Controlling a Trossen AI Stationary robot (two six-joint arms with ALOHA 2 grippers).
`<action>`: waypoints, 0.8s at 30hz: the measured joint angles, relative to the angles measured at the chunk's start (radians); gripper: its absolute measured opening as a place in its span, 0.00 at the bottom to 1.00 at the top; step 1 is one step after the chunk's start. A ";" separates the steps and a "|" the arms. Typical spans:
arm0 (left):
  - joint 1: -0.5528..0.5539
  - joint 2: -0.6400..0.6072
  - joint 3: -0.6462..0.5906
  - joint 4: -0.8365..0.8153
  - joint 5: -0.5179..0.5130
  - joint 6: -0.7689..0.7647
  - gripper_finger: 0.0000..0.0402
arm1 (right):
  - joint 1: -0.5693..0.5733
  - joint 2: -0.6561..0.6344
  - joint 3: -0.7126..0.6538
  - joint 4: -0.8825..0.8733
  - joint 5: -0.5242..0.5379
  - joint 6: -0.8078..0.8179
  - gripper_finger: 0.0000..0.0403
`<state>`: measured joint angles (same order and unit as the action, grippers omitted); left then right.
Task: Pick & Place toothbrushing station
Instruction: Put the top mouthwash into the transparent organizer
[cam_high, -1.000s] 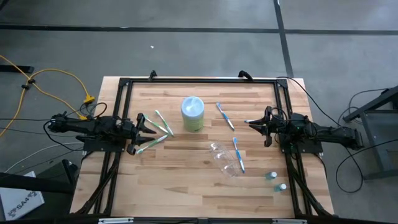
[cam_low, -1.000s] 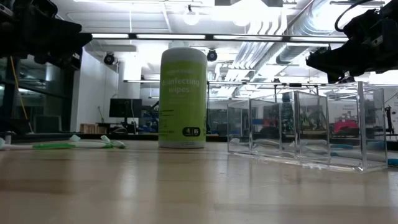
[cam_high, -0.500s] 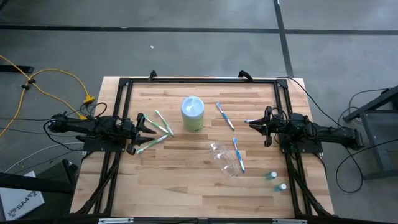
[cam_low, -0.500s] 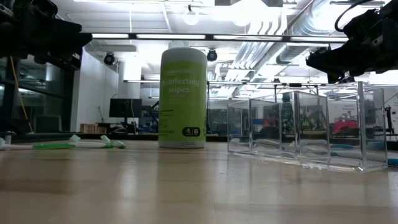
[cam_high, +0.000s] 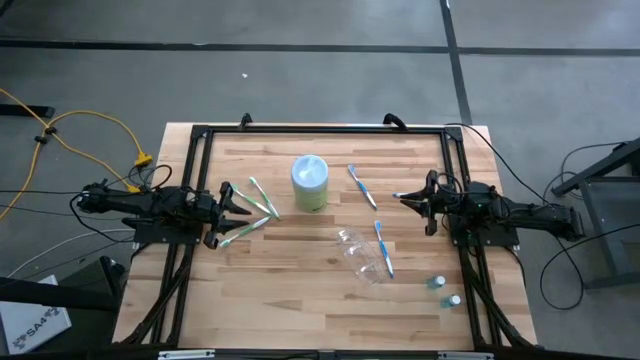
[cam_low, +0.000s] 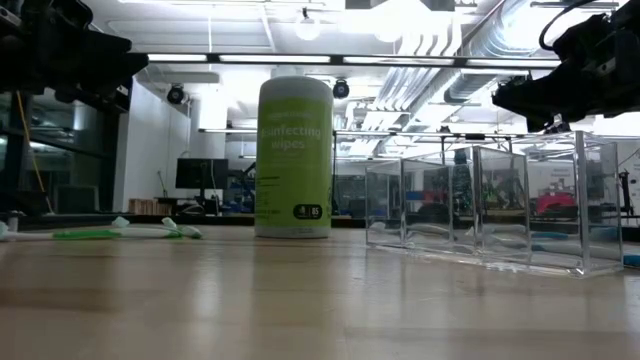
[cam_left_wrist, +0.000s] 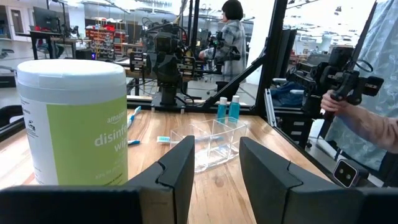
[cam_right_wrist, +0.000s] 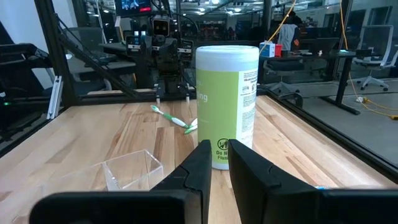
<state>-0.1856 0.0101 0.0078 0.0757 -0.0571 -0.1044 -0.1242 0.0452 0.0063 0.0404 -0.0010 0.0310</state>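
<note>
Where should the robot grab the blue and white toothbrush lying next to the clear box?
Probably the middle of the slim blue-white toothbrush handle, coming straight down. It lies flat on the wooden table, close beside the clear plastic container, so the right claw should close across its thin width.

Table (cam_high: 300, 270) light wood w/ slight sheen; container (cam_low: 480, 205) clear glossy plastic; wipes tub (cam_low: 294, 158) smooth plastic.
</note>
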 joint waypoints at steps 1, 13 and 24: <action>0.000 0.000 0.000 0.000 0.000 0.000 0.31 | 0.000 0.000 0.000 0.021 0.000 -0.001 0.11; 0.000 0.000 0.000 0.000 0.000 0.000 0.31 | 0.000 0.018 0.105 -0.060 -0.031 0.061 0.11; 0.000 0.000 0.000 0.000 0.000 0.000 0.31 | 0.001 0.271 0.293 -0.264 -0.041 0.094 0.11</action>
<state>-0.1856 0.0101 0.0078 0.0757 -0.0574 -0.1043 -0.1231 0.3161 0.2993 -0.2236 -0.0416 0.1251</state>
